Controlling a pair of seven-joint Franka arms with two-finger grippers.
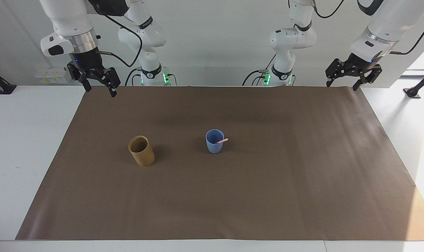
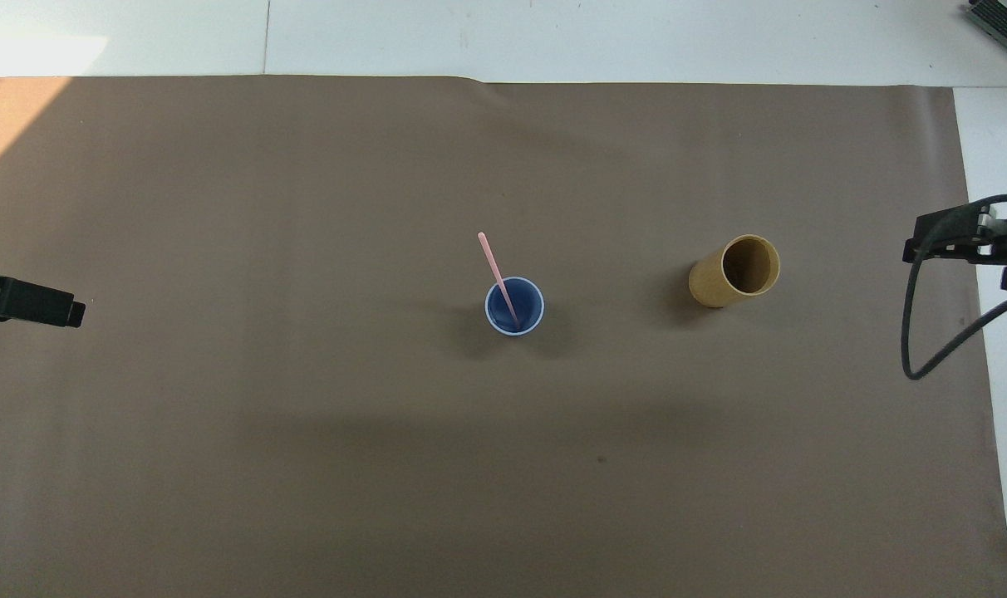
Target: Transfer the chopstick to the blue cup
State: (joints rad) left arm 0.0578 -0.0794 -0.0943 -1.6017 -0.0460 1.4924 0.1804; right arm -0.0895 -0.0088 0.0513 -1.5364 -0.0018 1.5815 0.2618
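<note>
The light-blue cup (image 1: 214,146) stands upright in the middle of the brown mat. One pale pink chopstick (image 1: 222,141) stands in it and leans over its rim; the overhead view shows both the cup (image 2: 530,301) and the chopstick (image 2: 493,262). My right gripper (image 1: 100,90) is open and empty, raised over the mat's corner at the right arm's end; the overhead view shows it (image 2: 960,241) at the mat's edge. My left gripper (image 1: 341,85) is open and empty, raised over the mat's corner at the left arm's end, where the arm waits (image 2: 34,301).
A taller tan cylindrical cup (image 1: 141,151) stands empty on the mat beside the blue cup, toward the right arm's end; it also shows in the overhead view (image 2: 736,271). The brown mat (image 1: 268,192) covers most of the white table.
</note>
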